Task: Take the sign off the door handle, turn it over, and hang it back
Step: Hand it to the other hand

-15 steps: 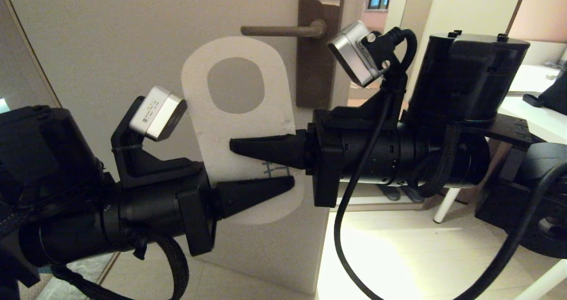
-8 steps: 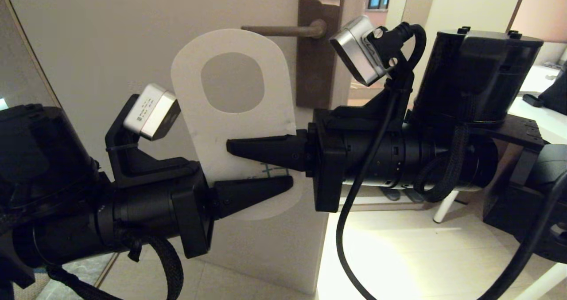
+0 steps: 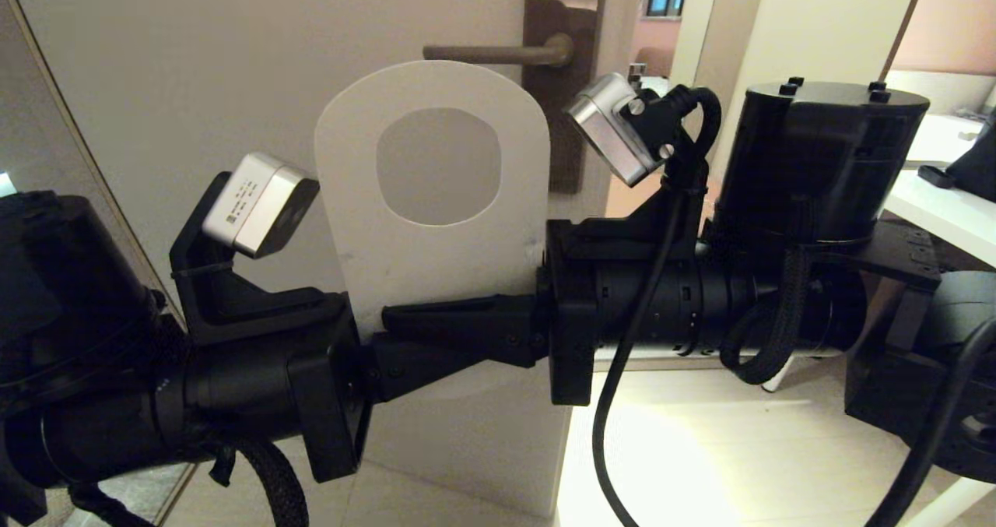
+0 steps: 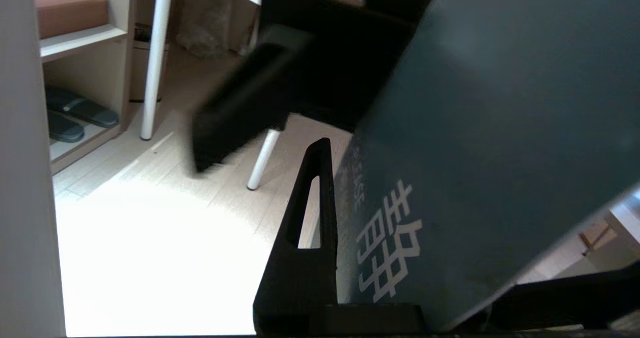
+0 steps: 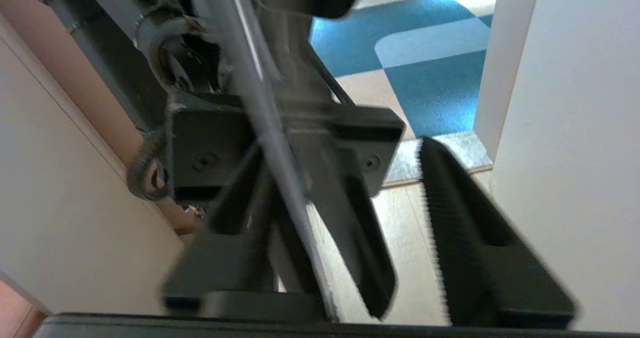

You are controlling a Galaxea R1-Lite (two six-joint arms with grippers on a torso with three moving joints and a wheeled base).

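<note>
The sign is off the door handle and stands upright just below it, white side toward the head camera, hole at the top. My left gripper comes in from the left and is shut on the sign's lower end. The left wrist view shows the slate-blue side pressed against one finger. My right gripper comes in from the right at the same height. It is open wide and straddles the sign's edge and a left finger.
The beige door with its bronze backplate stands close behind the sign. To the right, the doorway shows lit wooden floor and a white table. Slippers lie under a low shelf.
The sign has swung from tilted to upright and closer to the head camera. My right gripper has dropped lower, so its finger now overlaps the left gripper's fingers at the sign's lower end.
</note>
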